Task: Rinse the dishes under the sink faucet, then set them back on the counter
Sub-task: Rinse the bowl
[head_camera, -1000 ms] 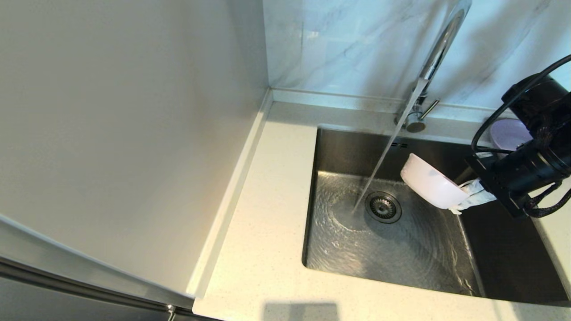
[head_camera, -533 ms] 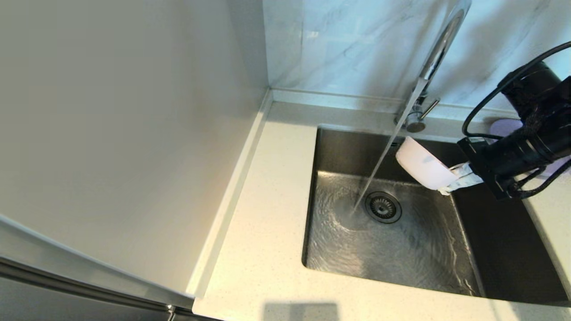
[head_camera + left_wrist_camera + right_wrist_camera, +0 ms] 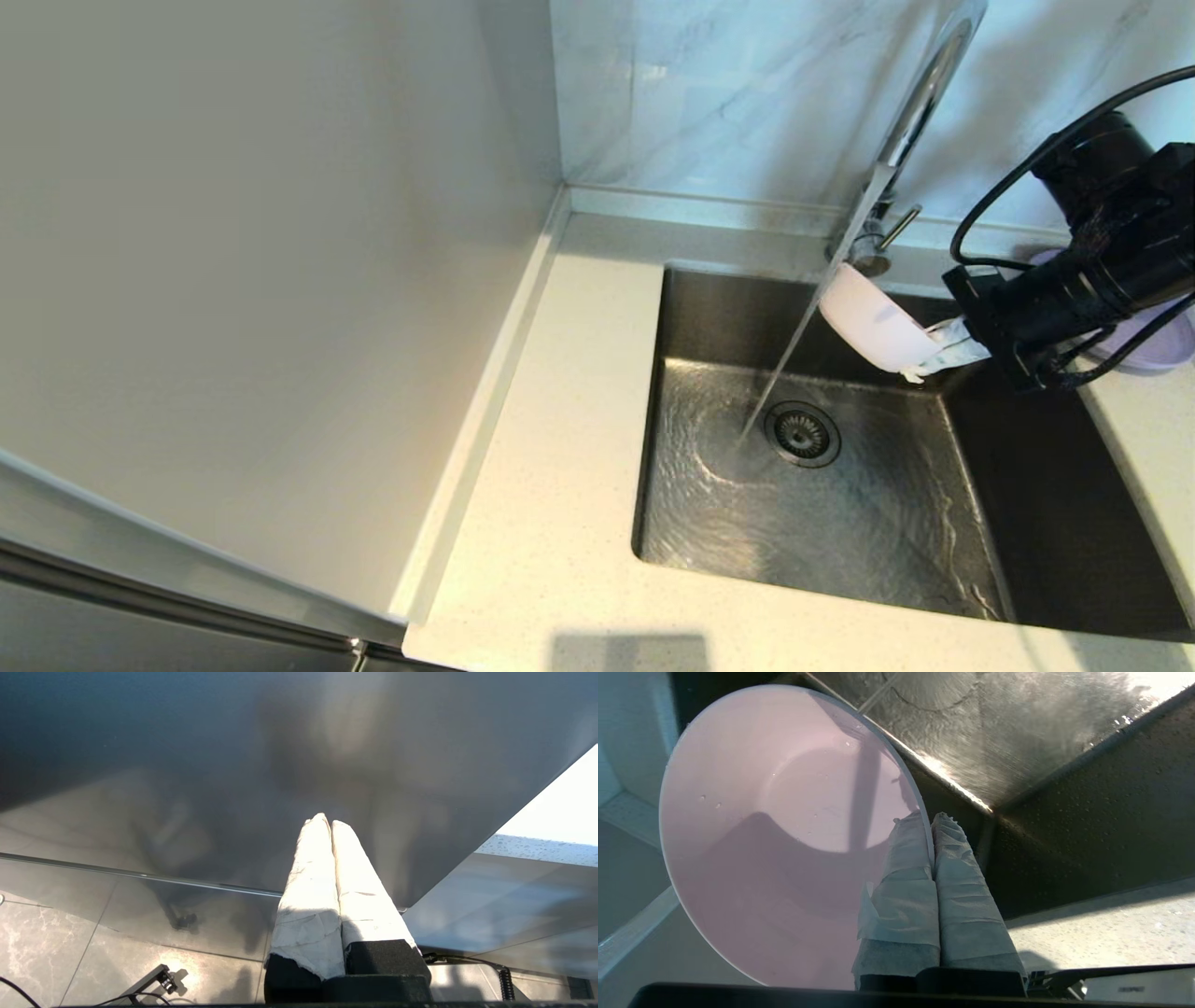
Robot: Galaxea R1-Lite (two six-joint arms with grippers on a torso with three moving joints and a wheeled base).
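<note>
Nearest, along the lower edge of the head view, off-white finely speckled stone-like counter [image 3: 560, 485], bare and dry-looking. Beyond it, filling the centre and right, square brushed stainless steel sink [image 3: 1046, 523], floor rippling with running water around the round strainer drain [image 3: 801, 434]. Higher, right of centre, small pale pink plastic-looking bowl [image 3: 873, 322] held tilted above the basin, its far rim touching or just beside the stream; pinched at the rim by the cloth-wrapped right gripper [image 3: 938, 347], one finger inside the wall and one outside, seen plainly in the right wrist view [image 3: 931, 858]. Likely light and stiff, but wet and slick now, beaded with droplets; a thin rim offers little purchase, so best kept clamped at that same edge and tilted to shed water. Behind the arm, at the right edge, wide shallow lavender plate [image 3: 1158, 345] lying on the counter. Farthest, tall chrome gooseneck faucet [image 3: 920, 93] against the wall, running. Left gripper [image 3: 329, 823] parked away from the sink, clenched and empty.
</note>
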